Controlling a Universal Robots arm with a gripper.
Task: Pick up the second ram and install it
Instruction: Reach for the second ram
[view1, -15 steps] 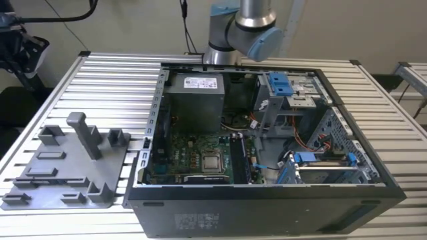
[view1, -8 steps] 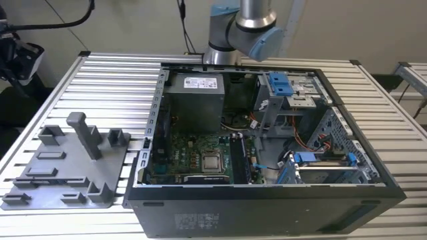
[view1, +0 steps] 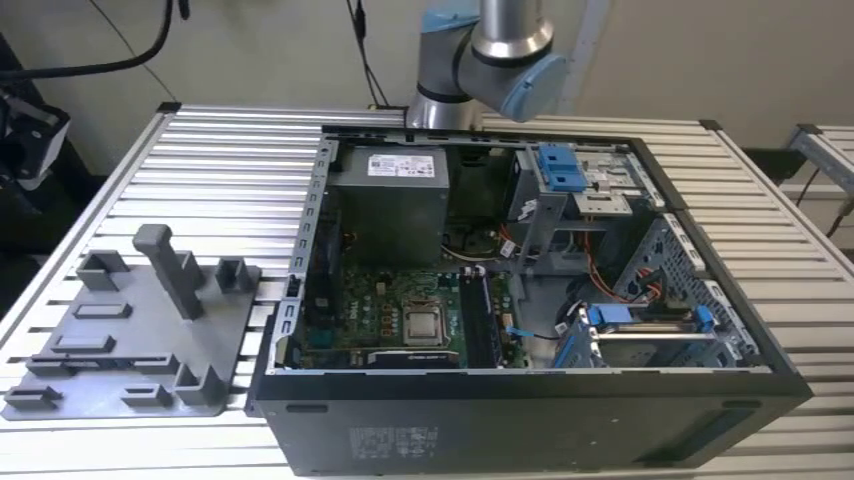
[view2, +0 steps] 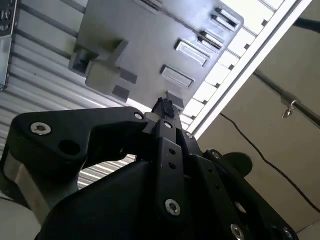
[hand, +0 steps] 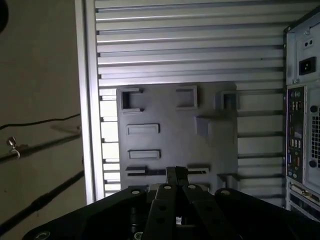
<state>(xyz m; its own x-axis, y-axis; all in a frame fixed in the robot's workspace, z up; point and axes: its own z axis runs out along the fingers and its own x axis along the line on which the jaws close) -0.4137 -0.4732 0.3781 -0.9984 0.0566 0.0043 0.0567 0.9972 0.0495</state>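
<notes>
In both wrist views my gripper (hand: 175, 172) (view2: 165, 107) hangs high over the flat grey tray (hand: 170, 115) (view2: 150, 45). Its fingertips (hand: 170, 174) are pressed together, with nothing visible between them. The tray (view1: 134, 340) lies on the slatted table at the exterior view's left, and its long slot holds a thin stick. The second ram is in view, in that slot. In the open computer case (view1: 534, 400) the green motherboard (view1: 374, 310) carries a square silver chip (view1: 424, 323). Beside the chip run long dark memory slots (view1: 478, 315); I cannot tell what sits in them.
The arm's grey and blue joints (view1: 487, 60) rise behind the case. Inside the case are a grey power supply (view1: 387, 205), blue drive brackets (view1: 567, 170) and loose cables. The case's back panel (hand: 302, 100) stands beside the tray. The slatted table's edge rail (hand: 90, 100) borders the tray's other side.
</notes>
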